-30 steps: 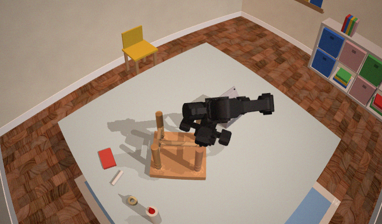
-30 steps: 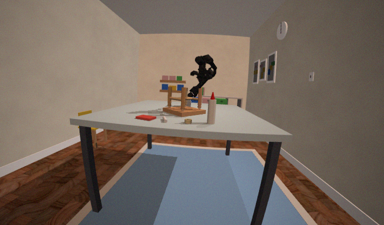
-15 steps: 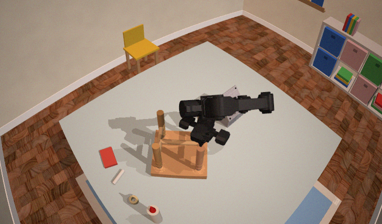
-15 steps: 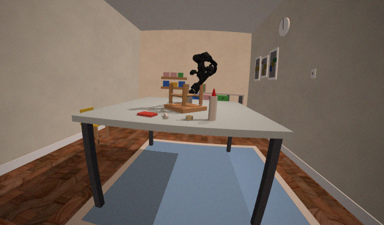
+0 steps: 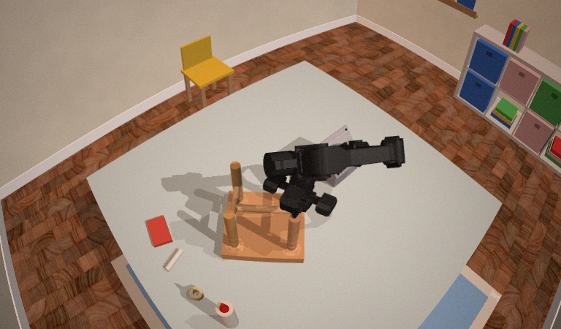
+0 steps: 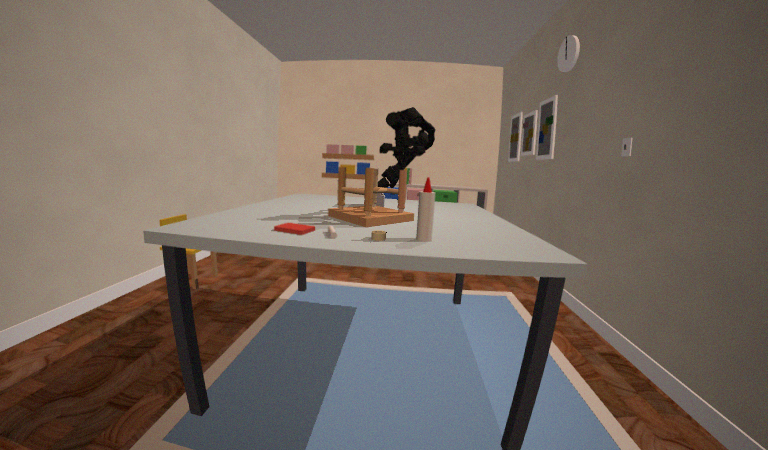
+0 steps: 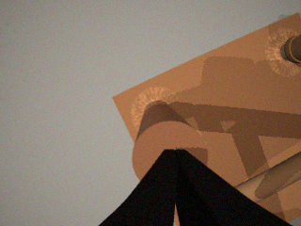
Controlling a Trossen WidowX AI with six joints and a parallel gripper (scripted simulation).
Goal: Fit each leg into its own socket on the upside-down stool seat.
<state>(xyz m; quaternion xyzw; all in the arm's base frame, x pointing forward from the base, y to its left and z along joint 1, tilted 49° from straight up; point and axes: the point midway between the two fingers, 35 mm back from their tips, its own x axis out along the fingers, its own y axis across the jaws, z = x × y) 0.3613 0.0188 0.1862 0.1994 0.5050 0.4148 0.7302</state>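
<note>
The wooden stool (image 5: 263, 230) lies upside down with its seat flat on the table; it also shows in the exterior view (image 6: 370, 200). Three legs stand upright in it: back left (image 5: 236, 175), front left (image 5: 230, 228) and front right (image 5: 294, 232). The fourth corner is hidden behind my arm. Rungs (image 5: 256, 208) join the legs. My gripper (image 5: 295, 213) is shut with nothing between the fingers, its tips right over the top of the front right leg. In the wrist view the shut fingertips (image 7: 176, 153) cover that leg's round end (image 7: 165, 143). I cannot tell whether they touch it.
A red block (image 5: 158, 230), a small white cylinder (image 5: 172, 259), a tape roll (image 5: 194, 291) and a glue bottle (image 5: 224, 308) lie left of and in front of the stool. My grey mounting base lies under my arm. The table edge runs close in front of the bottle.
</note>
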